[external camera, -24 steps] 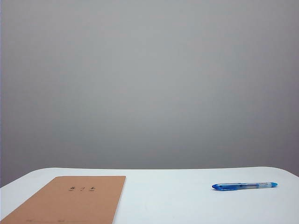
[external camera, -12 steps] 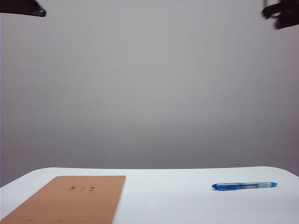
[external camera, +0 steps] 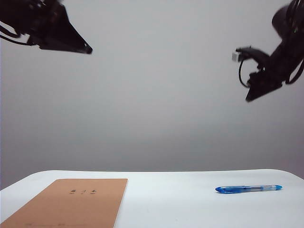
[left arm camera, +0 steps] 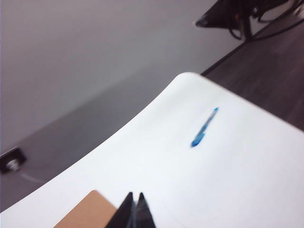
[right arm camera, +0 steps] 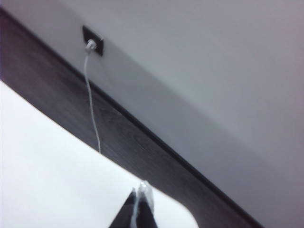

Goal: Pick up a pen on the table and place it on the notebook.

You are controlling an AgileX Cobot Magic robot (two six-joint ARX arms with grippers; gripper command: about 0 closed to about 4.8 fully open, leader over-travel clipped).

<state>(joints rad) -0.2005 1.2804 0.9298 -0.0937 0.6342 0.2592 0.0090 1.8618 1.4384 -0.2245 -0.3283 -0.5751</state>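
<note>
- Exterior view: the pen is seen lying flat on the table, at the right side, untouched. The notebook lies flat at the left, well apart from the pen, and nothing is on its cover. The left gripper hangs high over the left side, and the right gripper hangs high over the right side, above the pen but far from it. Both are dark and blurred, so the jaws cannot be read here.
- Left wrist view: the fingertips of the left gripper are seen pressed together with nothing between them. A corner of the notebook is just beside them; the pen lies further off on the table.
- Right wrist view: the right gripper is pressed together and holds nothing. Only a table corner, a dark floor and a wall socket with a cable are shown; the pen is not seen.
- Progress: it is judged that no step is done yet. Reaching, grasping, carrying and placing are all left.
- Containers: none is seen.
</note>
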